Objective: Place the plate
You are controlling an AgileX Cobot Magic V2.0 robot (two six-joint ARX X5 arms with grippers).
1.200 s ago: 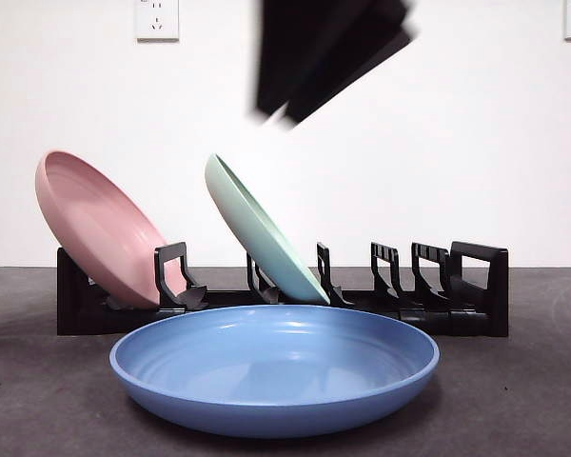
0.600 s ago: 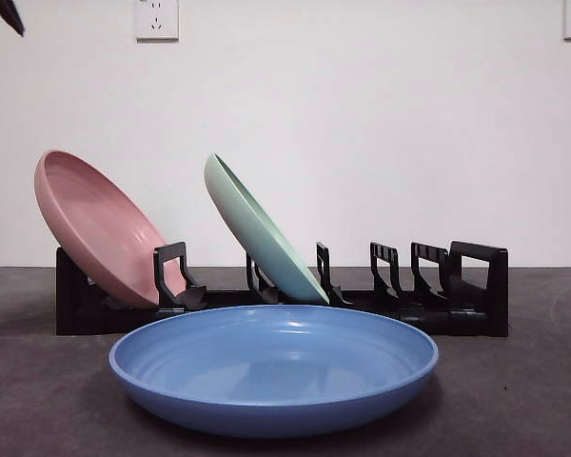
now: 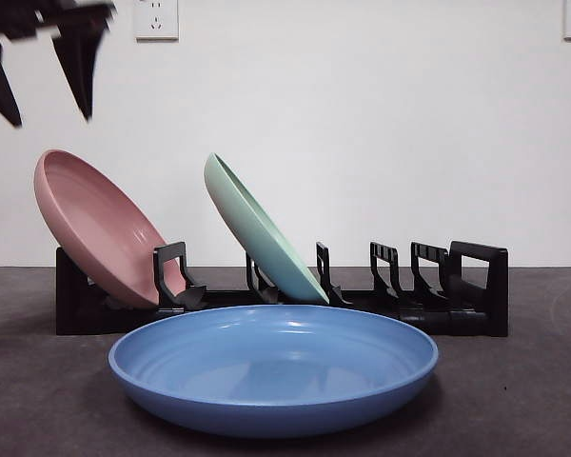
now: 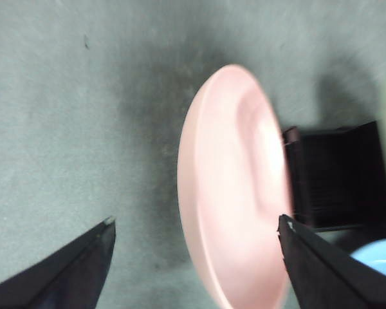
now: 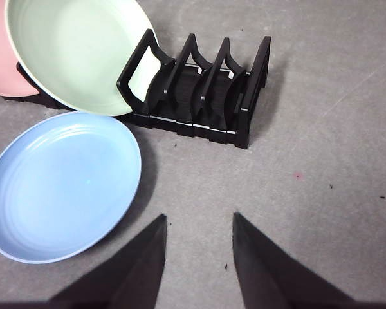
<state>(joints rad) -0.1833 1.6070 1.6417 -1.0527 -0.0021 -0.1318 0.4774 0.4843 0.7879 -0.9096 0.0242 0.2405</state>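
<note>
A blue plate [image 3: 274, 367] lies flat on the dark table in front of the black rack [image 3: 457, 303]; the right wrist view shows the same blue plate [image 5: 61, 183]. A pink plate [image 3: 100, 228] leans in the rack's left end slot and a green plate [image 3: 257, 233] leans in a middle slot. My left gripper [image 3: 43, 90] hangs open high at the left, above the pink plate [image 4: 235, 193], holding nothing. My right gripper [image 5: 197, 219] is open and empty, well above the table to the right of the blue plate.
The rack's right-hand slots [image 5: 212, 90] hold no plates. Bare grey table [image 5: 321, 180] spreads to the right of the rack and the blue plate. A white wall with two sockets stands behind.
A dark arm that hung blurred at top centre a second ago left the front view. The left gripper has since come down into the top left corner, above the pink plate.
</note>
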